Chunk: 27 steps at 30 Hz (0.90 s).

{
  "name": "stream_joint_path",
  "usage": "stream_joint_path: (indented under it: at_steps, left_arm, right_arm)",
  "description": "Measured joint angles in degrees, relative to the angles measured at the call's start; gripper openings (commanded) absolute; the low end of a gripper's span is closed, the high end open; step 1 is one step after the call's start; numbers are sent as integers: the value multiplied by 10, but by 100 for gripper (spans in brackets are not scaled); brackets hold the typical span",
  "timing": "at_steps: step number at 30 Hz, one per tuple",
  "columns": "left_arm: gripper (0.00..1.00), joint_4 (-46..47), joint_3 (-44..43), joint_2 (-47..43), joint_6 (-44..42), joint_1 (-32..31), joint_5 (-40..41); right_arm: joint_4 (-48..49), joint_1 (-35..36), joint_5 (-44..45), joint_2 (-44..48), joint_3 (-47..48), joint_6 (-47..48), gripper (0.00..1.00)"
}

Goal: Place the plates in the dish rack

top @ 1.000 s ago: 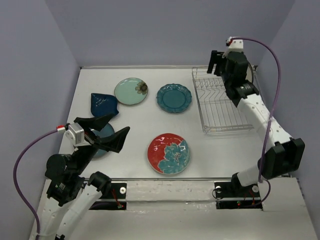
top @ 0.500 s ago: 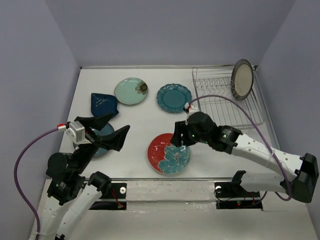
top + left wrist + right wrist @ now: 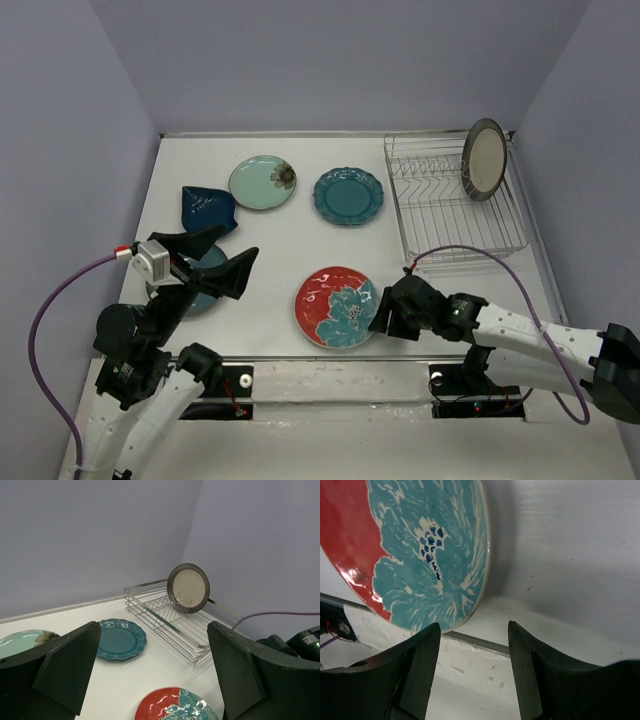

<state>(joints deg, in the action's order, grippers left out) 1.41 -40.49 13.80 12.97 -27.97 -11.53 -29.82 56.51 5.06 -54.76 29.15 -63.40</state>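
The cream plate (image 3: pixel 484 158) stands on edge at the far right of the dish rack (image 3: pixel 455 215); both also show in the left wrist view, plate (image 3: pixel 188 587) and rack (image 3: pixel 165 615). The red plate with teal flower (image 3: pixel 337 306) lies flat near the table's front edge. My right gripper (image 3: pixel 379 313) is open and empty, low at that plate's right rim (image 3: pixel 420 550), jaws either side of its near edge (image 3: pixel 474 630). The scalloped teal (image 3: pixel 348 195), mint (image 3: pixel 262 182) and navy (image 3: pixel 207 208) plates lie at the back. My left gripper (image 3: pixel 222 258) is open and empty, raised above the blue-teal plate (image 3: pixel 203 285), which is partly hidden.
The table's front lip (image 3: pixel 485 660) runs right under my right gripper. Purple walls close in the table on three sides. My right arm's cable (image 3: pixel 470 255) loops over the table in front of the rack.
My right arm left the cream plate standing in the rack, swung down across the table, and now sits low at the red plate's right rim. The left arm has not moved.
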Motion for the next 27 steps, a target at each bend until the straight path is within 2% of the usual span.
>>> stream_joint_path:
  at_steps: [4,10,14,17,19,20,21,23,27]
  left_arm:
    - [99,0,0,1,0,1,0]
    - [99,0,0,7,2,2,-5]
    - [99,0,0,10,3,5,-5]
    - [99,0,0,11,4,7,-7]
    - [99,0,0,11,4,9,-7]
    - [99,0,0,11,4,10,-9]
    - [99,0,0,11,4,11,-9]
    - [99,0,0,12,4,11,-9]
    - [99,0,0,15,4,11,-10]
  right_arm:
    - [88,0,-8,7,-77,-41,61]
    - [280,-2,-12,55,-189,-119,58]
    - [367,-2,-7,46,-229,-157,55]
    - [438,-2,-7,-10,-233,-175,47]
    - [497,-2,-8,-66,-231,-190,38]
    - [521,-2,-7,-91,-230,-192,31]
    - [546,-2,-8,-111,-229,-201,19]
    - [601,-2,-6,-165,-229,-216,7]
    - [643,-2,-3,-188,-234,-234,7]
